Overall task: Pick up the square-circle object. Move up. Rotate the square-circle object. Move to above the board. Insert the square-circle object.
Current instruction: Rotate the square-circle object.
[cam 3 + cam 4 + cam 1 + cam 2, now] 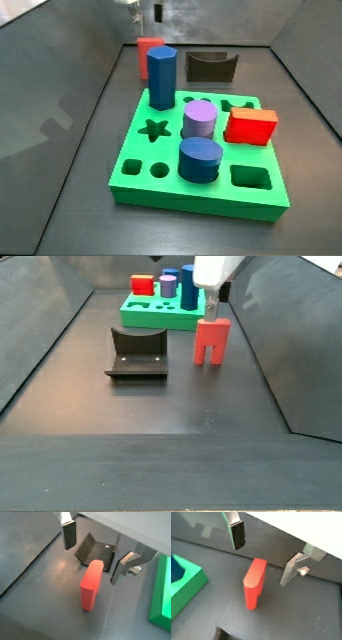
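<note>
Dark flooring is carrying the upright square-circle object (211, 340), ungrasped at frame centre; the pincer (93, 551) is being held wide above it, board (136, 172) insertion pending.

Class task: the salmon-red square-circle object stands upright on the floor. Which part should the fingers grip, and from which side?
Grip the upper block end of the square-circle object from straight above. It stands upright, prongs down, flat faces exposed. The open gripper hangs over it, fingers either side.
</note>
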